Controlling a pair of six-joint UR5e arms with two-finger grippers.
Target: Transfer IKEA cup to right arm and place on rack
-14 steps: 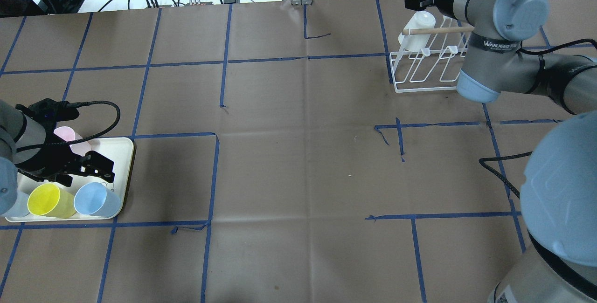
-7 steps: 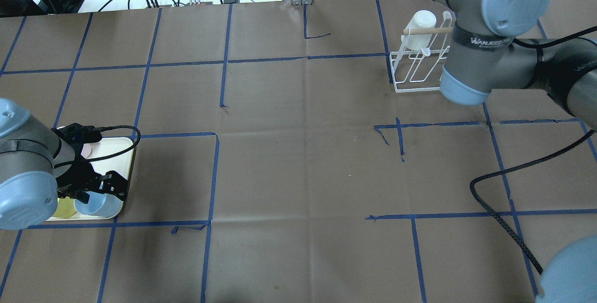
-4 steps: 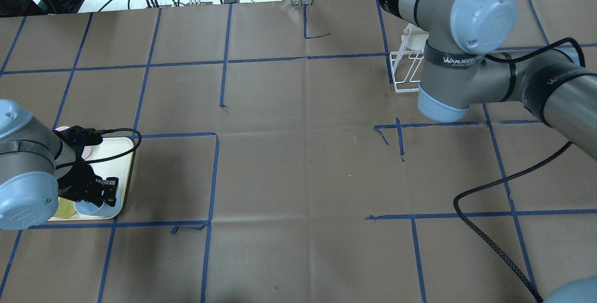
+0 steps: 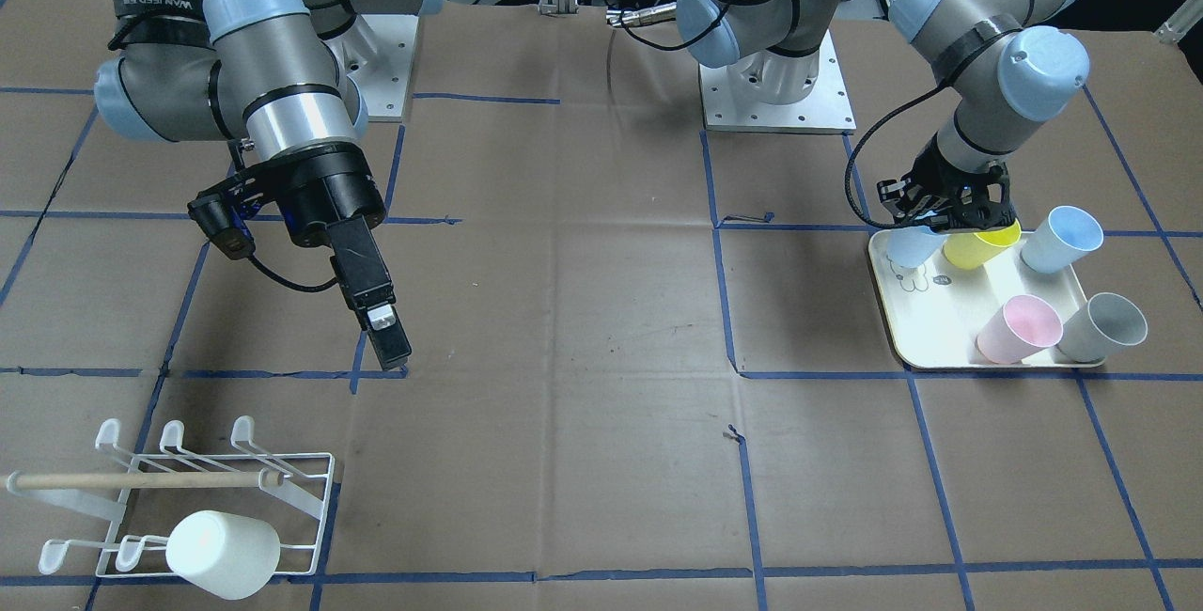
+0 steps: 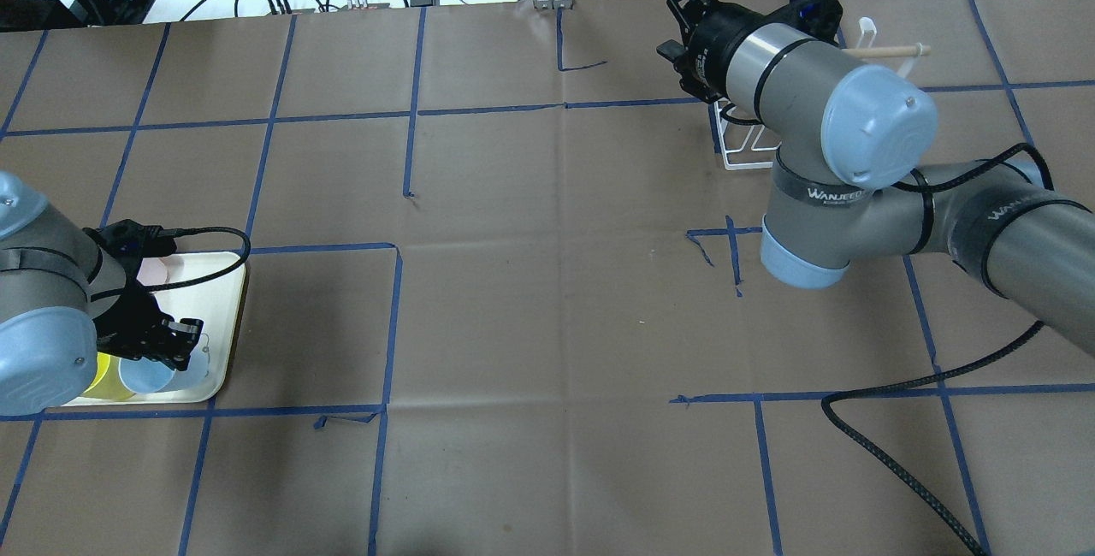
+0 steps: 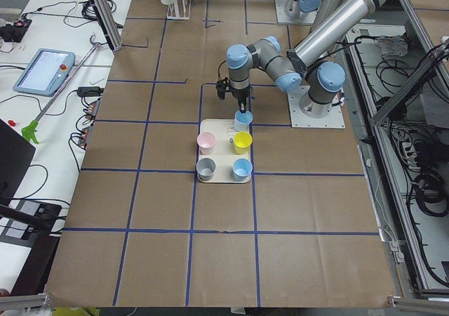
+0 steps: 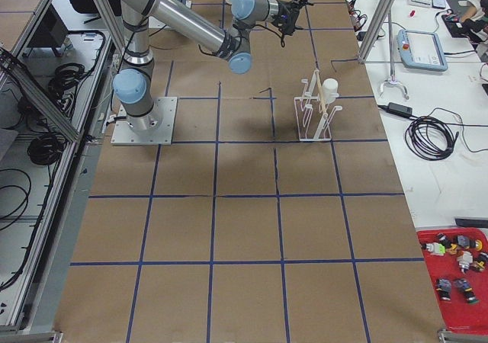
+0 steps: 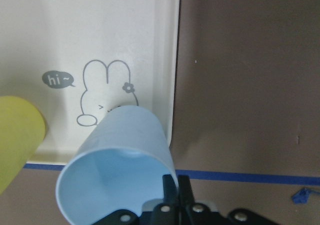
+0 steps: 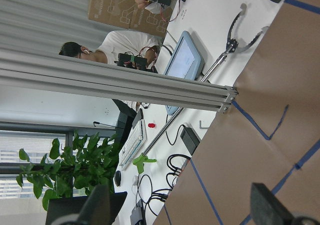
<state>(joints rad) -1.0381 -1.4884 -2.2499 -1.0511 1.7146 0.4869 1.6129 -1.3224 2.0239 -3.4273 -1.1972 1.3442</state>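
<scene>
My left gripper [image 4: 943, 212] is shut on the rim of a light-blue cup [image 4: 907, 248] at the near corner of the cream tray [image 4: 926, 321]. The left wrist view shows the cup [image 8: 117, 167] tilted, with one finger [image 8: 171, 187] inside its rim. It also shows in the overhead view [image 5: 147, 375] under the gripper [image 5: 175, 349]. My right gripper [image 4: 393, 359] is open and empty above the table, away from the white wire rack [image 4: 291, 489]. The rack [image 5: 742, 145] is partly hidden by the right arm in the overhead view.
A white cup [image 4: 224, 541] hangs on the rack's front prong. On the tray lie a yellow cup [image 4: 982, 244], a second blue cup [image 4: 1062, 237], a pink cup [image 4: 1020, 329] and a grey cup [image 4: 1104, 327]. Cables and tools lie beyond the table's far edge.
My right arm has swung away from the rack toward the table's middle. My left gripper has come down over the light-blue cup and shut on its rim.
</scene>
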